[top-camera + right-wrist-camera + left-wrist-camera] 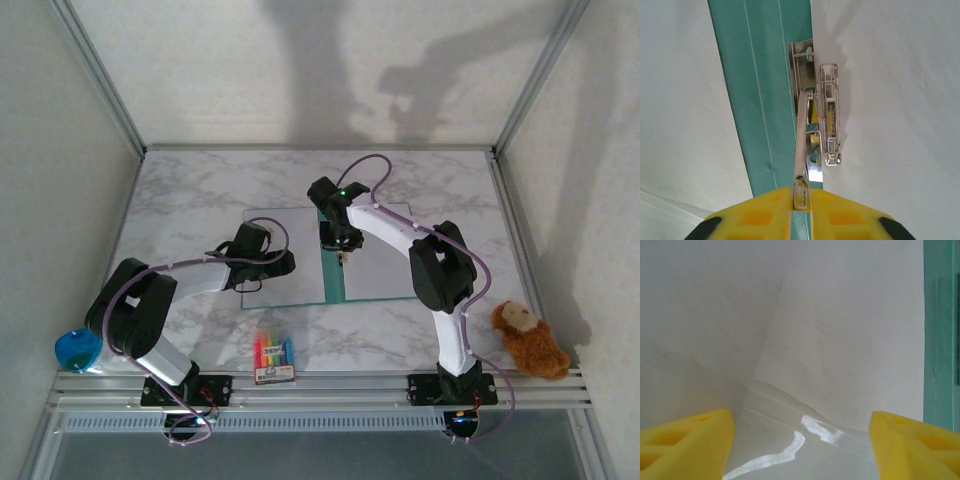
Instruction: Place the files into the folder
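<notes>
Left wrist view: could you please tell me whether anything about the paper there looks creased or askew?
Yes. The files do not lie flat: a shadowed ridge runs diagonally down the sheet towards the open left gripper, as if buckled, and loose edges fan out below it. The folder looks fine.

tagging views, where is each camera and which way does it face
Top external: above, behind, facing down at table; left arm, right arm show.
Left wrist: on left arm, facing down at a file; open left gripper shows.
Right wrist: on right arm, facing down at folder; right gripper shut on clip lever.
Shared: both wrist views catch the folder.
</notes>
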